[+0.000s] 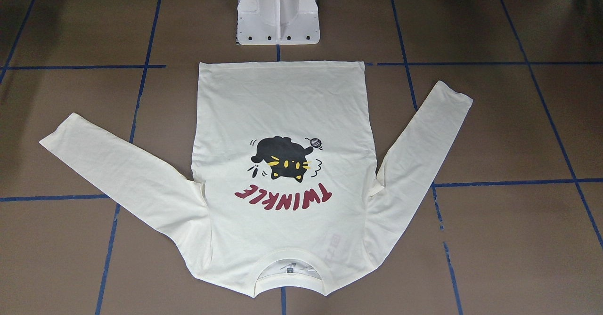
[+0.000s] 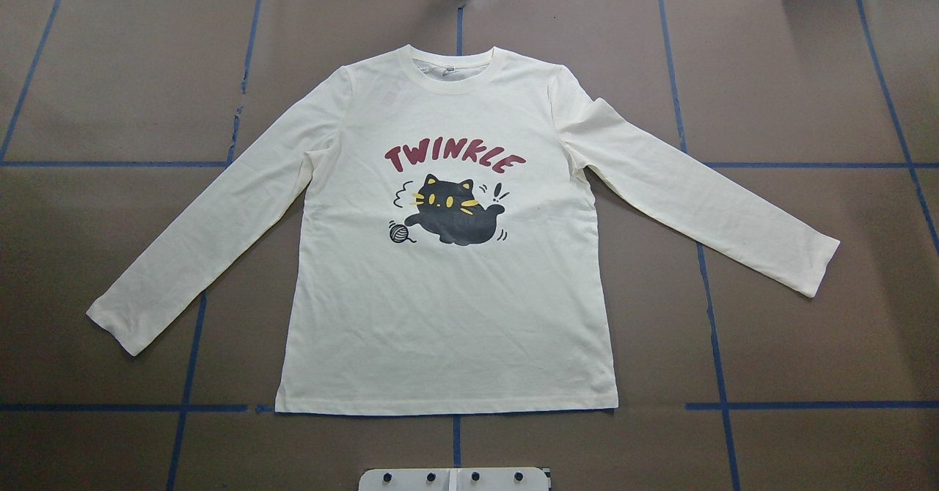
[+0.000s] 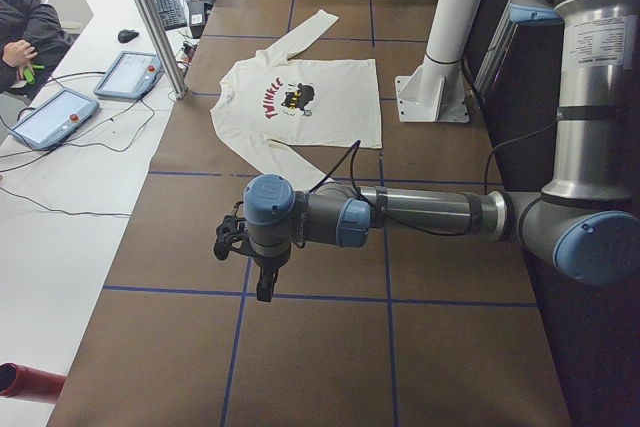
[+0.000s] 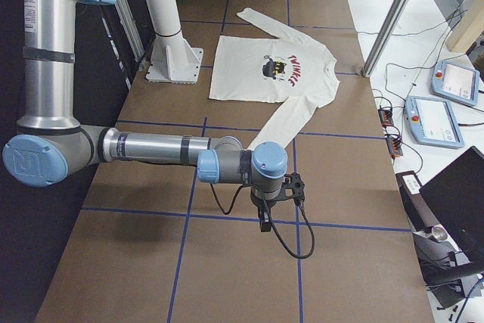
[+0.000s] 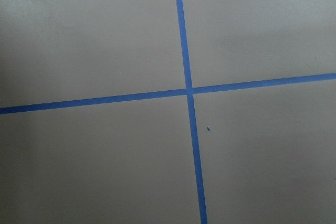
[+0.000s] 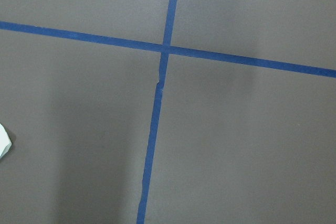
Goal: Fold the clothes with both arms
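Observation:
The cream long-sleeved shirt [image 2: 447, 315] lies flat and face up in the middle of the table, cat print and red "TWINKLE" showing, both sleeves spread out and down. Its collar points away from the robot's base [image 1: 278, 18]. The shirt [image 1: 282, 103] shows whole in the front view too. My left arm's gripper [image 3: 262, 289] hangs over bare table well off the left sleeve's end; whether it is open or shut I cannot tell. Beyond the right sleeve my right gripper [image 4: 265, 225] hangs the same way, its state unreadable too. Both wrist views show only table and tape, but for a bit of sleeve at the left edge of the right one.
Brown table cover [image 2: 792, 73] carries a grid of blue tape lines [image 2: 711, 329]. A white pedestal [image 3: 435, 87] stands at the shirt's hem side. Tablets [image 3: 130, 72] and cables lie on the white bench, where a person's sleeve [image 3: 30, 27] shows.

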`<state>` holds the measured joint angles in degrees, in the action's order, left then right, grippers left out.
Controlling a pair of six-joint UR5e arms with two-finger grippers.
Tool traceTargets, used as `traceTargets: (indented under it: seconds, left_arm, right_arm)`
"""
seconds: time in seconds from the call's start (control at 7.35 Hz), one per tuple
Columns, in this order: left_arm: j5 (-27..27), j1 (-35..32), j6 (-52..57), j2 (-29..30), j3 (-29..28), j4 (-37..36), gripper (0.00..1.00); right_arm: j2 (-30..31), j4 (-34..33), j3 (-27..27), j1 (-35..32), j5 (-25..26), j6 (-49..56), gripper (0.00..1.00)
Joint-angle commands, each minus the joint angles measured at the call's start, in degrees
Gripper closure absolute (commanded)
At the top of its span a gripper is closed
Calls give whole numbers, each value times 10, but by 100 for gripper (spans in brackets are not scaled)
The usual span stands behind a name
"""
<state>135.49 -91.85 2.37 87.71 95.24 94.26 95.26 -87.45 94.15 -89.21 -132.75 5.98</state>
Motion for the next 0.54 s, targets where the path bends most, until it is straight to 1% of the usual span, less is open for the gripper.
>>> traceTargets:
  seconds: [0.0,0.27,0.41]
  left_arm:
    - [0,1,-3,-1,11,2,0]
    - [-4,1,-2,1,15,3,0]
    - [-5,2,-3,4,16,20,0]
  right_arm:
    - [-1,0,2,0,1,0,0]
    - [-1,0,11,0,1,4,0]
    - [-4,0,32,1,3,-1,0]
